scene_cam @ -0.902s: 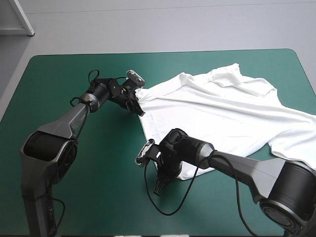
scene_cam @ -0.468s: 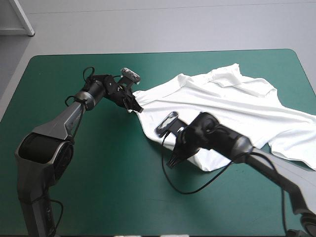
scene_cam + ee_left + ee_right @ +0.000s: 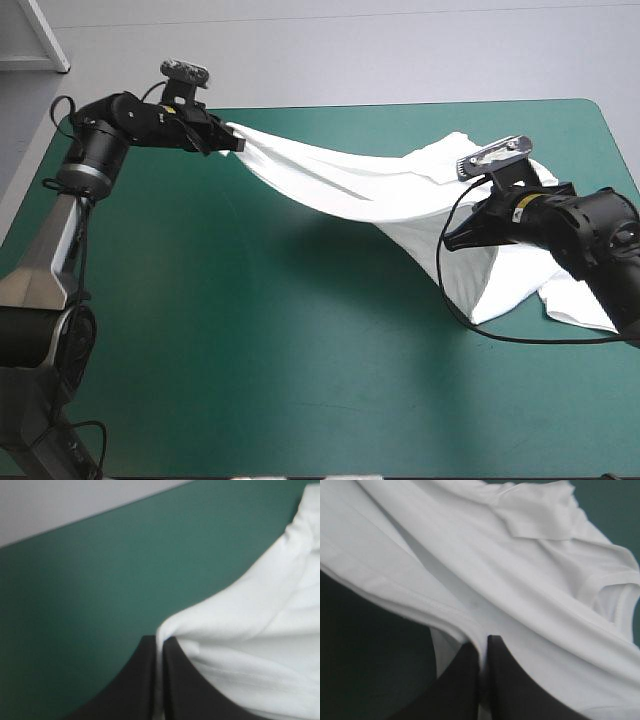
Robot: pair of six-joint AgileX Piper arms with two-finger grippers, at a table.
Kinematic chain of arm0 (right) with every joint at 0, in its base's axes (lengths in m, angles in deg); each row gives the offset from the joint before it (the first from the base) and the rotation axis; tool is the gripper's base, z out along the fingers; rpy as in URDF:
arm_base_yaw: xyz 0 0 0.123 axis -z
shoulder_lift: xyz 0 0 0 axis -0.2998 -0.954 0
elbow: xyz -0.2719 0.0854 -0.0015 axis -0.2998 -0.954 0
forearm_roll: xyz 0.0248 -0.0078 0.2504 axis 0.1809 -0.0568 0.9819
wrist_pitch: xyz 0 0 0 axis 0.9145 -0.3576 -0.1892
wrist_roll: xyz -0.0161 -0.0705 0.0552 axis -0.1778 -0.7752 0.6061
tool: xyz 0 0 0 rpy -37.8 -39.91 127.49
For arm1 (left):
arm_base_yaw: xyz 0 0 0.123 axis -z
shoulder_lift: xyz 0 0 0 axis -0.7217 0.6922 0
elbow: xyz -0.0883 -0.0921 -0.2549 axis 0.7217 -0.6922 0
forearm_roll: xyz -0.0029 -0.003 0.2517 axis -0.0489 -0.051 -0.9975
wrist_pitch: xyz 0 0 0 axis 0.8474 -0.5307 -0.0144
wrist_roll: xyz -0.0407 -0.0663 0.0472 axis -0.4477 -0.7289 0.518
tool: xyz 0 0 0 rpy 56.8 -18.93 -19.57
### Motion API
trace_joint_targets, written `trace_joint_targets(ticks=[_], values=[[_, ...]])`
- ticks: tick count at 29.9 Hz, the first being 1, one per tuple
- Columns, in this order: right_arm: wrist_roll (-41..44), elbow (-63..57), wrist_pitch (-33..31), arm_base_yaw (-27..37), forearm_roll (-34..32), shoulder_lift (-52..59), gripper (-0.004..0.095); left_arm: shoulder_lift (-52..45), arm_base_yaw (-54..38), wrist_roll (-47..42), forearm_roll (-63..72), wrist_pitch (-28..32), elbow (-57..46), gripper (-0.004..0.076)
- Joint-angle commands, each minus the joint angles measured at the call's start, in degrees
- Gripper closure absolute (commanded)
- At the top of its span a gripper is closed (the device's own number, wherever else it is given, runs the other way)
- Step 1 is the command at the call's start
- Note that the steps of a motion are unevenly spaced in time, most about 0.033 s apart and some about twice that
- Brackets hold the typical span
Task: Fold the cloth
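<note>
Over the counter (image 3: 250, 350), from far left corner toward right edge: T-shirt (image 3: 340, 185) stretched in the air, loose end resting by the right edge. Clamped at one end by left end effector (image 3: 238, 143), at the other by right end effector (image 3: 450, 240).

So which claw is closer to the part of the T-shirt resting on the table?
The right gripper: it holds the T-shirt close beside that part. The left gripper pinches a corner near the table's far left.
</note>
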Motion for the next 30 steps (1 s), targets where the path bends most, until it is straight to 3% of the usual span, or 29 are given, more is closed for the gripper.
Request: trace_joint_targets(ticks=[1,6,16,30], values=[[-0.8,4.5,5.0,2.4,0.1,3.4,0.0908,-7.2,-1.4,-2.1,2.3,2.1,6.0,0.0705],[-2.4,15.1,6.1,4.3,0.0,4.2,0.0908,-11.9,-1.9,-3.7,2.2,-0.5,12.4,0.0705],[-6.2,39.2,5.5,4.3,0.1,2.4,0.0908,-20.5,-1.9,-5.4,-0.8,0.3,20.9,0.0705],[-11.9,57.9,4.2,4.3,1.0,1.9,0.0908,-27.9,-1.9,-5.0,-2.3,0.4,34.6,0.0705]])
